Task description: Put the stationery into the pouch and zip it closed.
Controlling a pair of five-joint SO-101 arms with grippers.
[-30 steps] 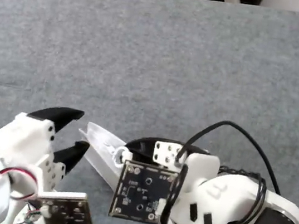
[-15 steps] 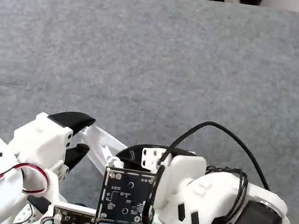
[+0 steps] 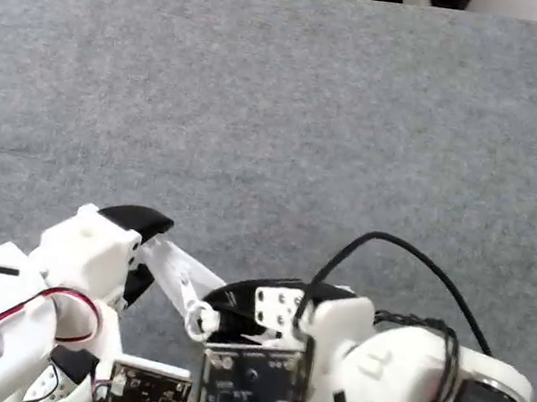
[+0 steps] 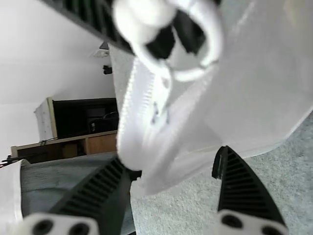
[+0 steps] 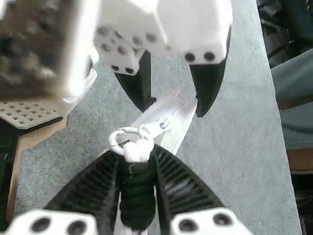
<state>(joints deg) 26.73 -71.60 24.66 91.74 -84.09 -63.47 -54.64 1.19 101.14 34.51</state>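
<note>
Astride diagonal pouch (image 3: 173,270), left gripper (image 3: 149,254) spread; right gripper (image 3: 215,302) clamped on zip pull (image 5: 138,148).

Grey table (image 3: 364,104); pouch (image 3: 172,270) possibly atop.

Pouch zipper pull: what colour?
White. The zipper pull shows best in the right wrist view, held in the right tool, on the pouch.

We overlook the grey cloth table (image 3: 364,104) from above; both wrist cameras closely face one white zippered fabric pouch (image 5: 168,125).
</note>
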